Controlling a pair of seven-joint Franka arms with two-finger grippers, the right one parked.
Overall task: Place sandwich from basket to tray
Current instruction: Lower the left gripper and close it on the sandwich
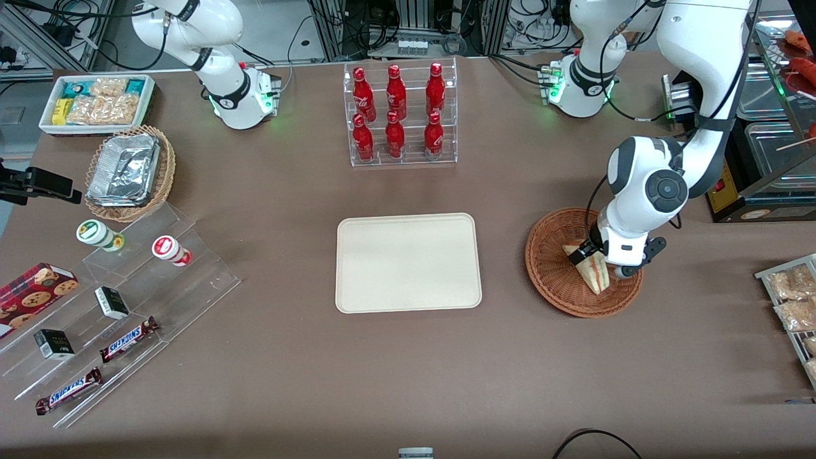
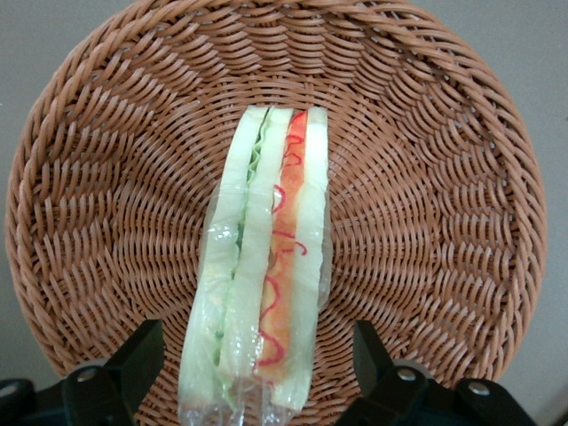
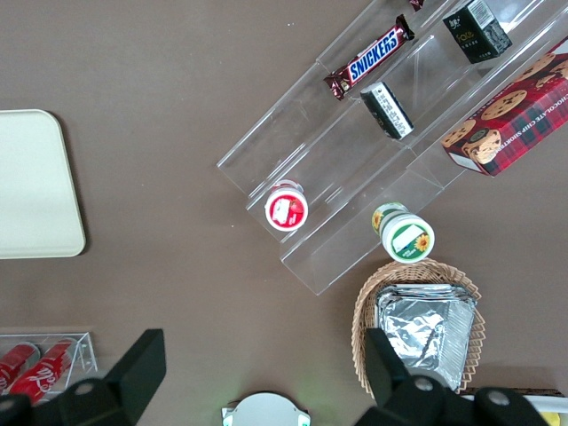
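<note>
**Front view: gripper lowered over the sandwich in the wicker basket**

Front view: a brown table. The left arm's gripper (image 1: 598,256) is above the round reddish-brown basket (image 1: 549,268), at the working arm's end of the table. The sandwich (image 1: 591,269), a pale wedge, lies in the basket directly under the gripper. The cream tray (image 1: 408,262) sits bare in the middle of the table, well apart from the basket, toward the parked arm's end. A clear rack of red bottles (image 1: 400,113) stands farther from the camera than the tray.

Left wrist view: the sandwich (image 2: 264,266) stands on edge in clear wrap, bread slices upright, green and red filling between them. The two fingers (image 2: 120,368) are spread wide, one on each side of the wedge, neither touching it. The basket's weave (image 2: 426,222) surrounds everything.

Judgement: this looks like the grasp step. Doing it well likely means closing evenly on the flat bread faces, low enough to hold but gently, since soft bread crushes and the wrap may slip. Lift straight up to clear the rim before heading for the tray.

Right wrist view: a large part of the tray (image 3: 35,186) shows.
</note>
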